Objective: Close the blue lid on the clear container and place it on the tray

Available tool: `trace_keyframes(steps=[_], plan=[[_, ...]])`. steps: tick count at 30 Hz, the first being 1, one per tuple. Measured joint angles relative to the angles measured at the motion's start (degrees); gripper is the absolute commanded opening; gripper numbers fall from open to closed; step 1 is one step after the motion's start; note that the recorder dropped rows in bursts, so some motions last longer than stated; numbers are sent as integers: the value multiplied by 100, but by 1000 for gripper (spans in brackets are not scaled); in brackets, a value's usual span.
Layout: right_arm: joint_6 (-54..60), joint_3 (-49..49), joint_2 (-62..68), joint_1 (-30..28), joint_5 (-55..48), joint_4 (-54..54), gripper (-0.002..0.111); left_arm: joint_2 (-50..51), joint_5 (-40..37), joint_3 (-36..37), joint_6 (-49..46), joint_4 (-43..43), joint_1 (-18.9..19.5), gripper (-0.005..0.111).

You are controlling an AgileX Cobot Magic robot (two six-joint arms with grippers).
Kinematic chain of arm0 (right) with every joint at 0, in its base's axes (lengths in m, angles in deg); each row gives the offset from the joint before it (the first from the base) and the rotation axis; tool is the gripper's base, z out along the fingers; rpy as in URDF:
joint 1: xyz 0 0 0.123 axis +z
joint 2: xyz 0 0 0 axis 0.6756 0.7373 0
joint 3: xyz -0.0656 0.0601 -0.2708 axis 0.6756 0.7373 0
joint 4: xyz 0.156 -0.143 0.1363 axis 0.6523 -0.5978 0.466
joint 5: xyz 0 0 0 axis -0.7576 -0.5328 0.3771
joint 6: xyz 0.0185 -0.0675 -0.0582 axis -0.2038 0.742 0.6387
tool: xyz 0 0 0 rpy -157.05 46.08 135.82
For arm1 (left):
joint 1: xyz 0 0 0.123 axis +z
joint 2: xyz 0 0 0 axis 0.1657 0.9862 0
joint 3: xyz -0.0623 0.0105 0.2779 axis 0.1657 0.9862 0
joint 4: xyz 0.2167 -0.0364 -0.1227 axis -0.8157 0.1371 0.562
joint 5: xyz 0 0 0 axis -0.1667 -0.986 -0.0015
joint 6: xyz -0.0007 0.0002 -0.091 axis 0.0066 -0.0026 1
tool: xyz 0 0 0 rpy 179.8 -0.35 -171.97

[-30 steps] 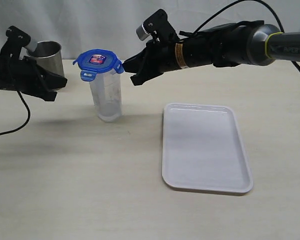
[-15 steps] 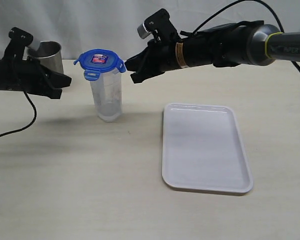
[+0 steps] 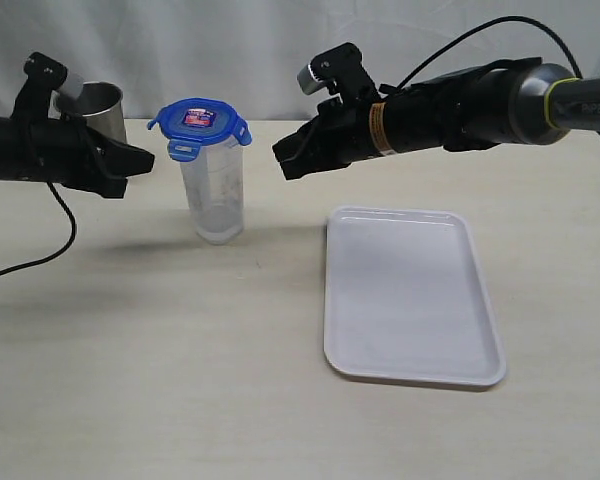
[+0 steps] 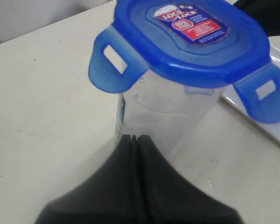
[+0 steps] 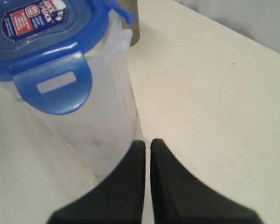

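Observation:
The clear container point(image 3: 213, 195) stands upright on the table, left of the white tray point(image 3: 410, 292). The blue lid point(image 3: 199, 121) sits on its rim, label up, flaps sticking outward. My left gripper point(image 3: 148, 159) is shut and empty, a short way left of the container. My right gripper point(image 3: 283, 160) is shut and empty too, a short way right of it. Up close, the lid point(image 4: 191, 35) and container point(image 4: 168, 116) fill the view past the left gripper point(image 4: 135, 138). The right gripper point(image 5: 147, 142) faces the lid point(image 5: 42, 32) and container point(image 5: 102, 126).
A grey steel cup point(image 3: 92, 108) stands behind my left arm at the back left. A white backdrop closes off the far table edge. Black cables trail from both arms.
My right gripper has drawn back to the right, away from the lid's flap. My left gripper has come closer to the container from the left. The container stayed put, but the lid shifted slightly to the right.

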Motion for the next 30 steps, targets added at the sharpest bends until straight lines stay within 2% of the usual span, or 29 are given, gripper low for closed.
trace_keyframes(steps=[8,13,30], plan=[[-70,27,0,0,274,0,4,-15,-126,0,23,-128,0,0],[-70,27,0,0,274,0,4,-373,-93,0,23,-131,0,0],[-70,27,0,0,274,0,4,-296,31,0,-276,650,0,0]])
